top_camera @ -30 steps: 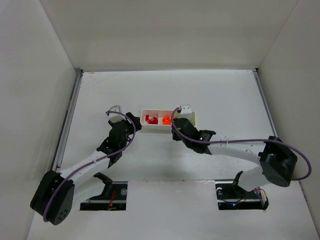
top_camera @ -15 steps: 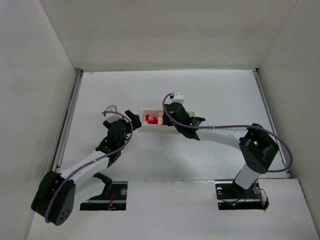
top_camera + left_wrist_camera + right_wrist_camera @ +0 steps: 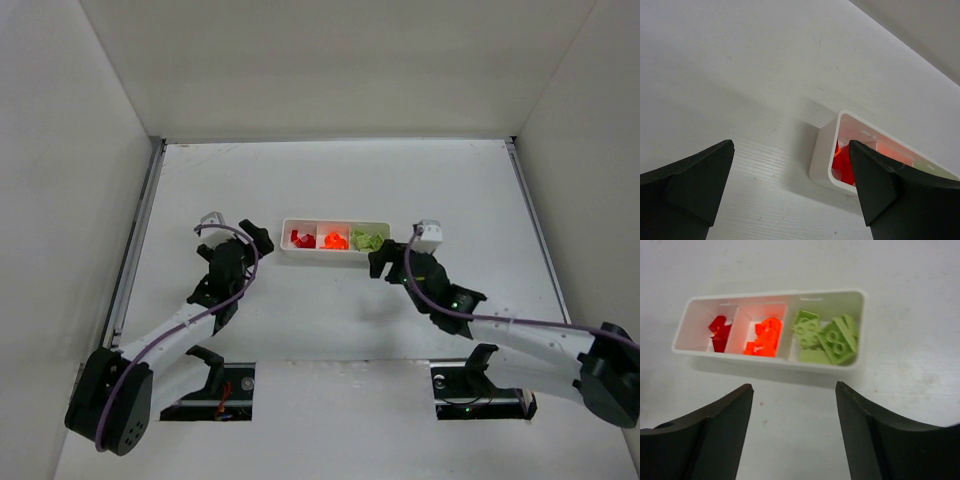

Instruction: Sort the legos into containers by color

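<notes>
The containers are one long white tray (image 3: pixel 335 251) with three compartments. Red legos (image 3: pixel 301 239) lie in the left one, orange legos (image 3: pixel 333 240) in the middle, and pale green legos (image 3: pixel 368 240) in the right. The right wrist view shows the same: tray (image 3: pixel 775 363), red (image 3: pixel 719 333), orange (image 3: pixel 765 337), green (image 3: pixel 827 335). My left gripper (image 3: pixel 258 240) (image 3: pixel 791 145) is open and empty, just left of the tray's left end (image 3: pixel 821 150), with red legos (image 3: pixel 842 162) peeking out. My right gripper (image 3: pixel 794 386) (image 3: pixel 382 263) is open and empty, just in front of the tray's right end.
White walls enclose the white table (image 3: pixel 450 190) on the left, back and right. Both arm bases sit at the near edge, each beside a dark cut-out (image 3: pixel 220 385). No loose bricks show on the table.
My right gripper has come away from above the tray, drawn back to the near right and opened. My left gripper has backed off a little to the left and opened wide.
</notes>
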`<state>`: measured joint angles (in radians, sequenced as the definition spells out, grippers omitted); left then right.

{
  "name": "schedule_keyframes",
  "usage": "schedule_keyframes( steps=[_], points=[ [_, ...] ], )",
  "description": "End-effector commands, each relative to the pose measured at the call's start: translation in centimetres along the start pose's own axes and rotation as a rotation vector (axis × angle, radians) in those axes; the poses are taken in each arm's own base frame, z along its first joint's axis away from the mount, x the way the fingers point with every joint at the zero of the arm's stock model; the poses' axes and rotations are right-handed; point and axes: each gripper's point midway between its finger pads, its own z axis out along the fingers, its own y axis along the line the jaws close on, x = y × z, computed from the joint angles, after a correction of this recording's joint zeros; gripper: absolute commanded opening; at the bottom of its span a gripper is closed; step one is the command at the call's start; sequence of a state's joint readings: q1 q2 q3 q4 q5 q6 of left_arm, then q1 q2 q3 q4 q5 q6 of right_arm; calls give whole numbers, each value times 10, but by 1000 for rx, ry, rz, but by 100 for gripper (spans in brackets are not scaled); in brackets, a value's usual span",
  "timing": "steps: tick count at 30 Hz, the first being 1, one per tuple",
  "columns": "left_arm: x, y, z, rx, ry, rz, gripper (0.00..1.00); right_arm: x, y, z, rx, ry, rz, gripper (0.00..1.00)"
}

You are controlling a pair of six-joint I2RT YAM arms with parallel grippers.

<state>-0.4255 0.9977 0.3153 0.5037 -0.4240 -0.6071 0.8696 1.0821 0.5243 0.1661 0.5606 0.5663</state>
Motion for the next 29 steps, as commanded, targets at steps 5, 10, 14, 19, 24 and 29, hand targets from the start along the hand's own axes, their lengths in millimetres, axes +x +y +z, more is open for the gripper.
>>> schedule_keyframes(
  steps=[5,10,14,19,24,29],
  points=[
    [-16,18,-1,-58,-70,-47,100,-35,-87,-30,192,-274,281,100],
    [-22,46,-4,-175,-111,-47,100,-30,-117,-37,243,-309,327,100],
    [-22,66,-4,-271,-106,-48,100,-22,-128,-41,256,-324,355,100],
    [-12,60,5,-281,-55,-29,100,-18,-141,-44,282,-348,397,100],
    [-1,48,13,-271,0,-1,100,-15,-143,-44,286,-345,404,100],
    [12,42,23,-276,49,36,100,-13,-146,-41,309,-333,403,100]
  ],
)
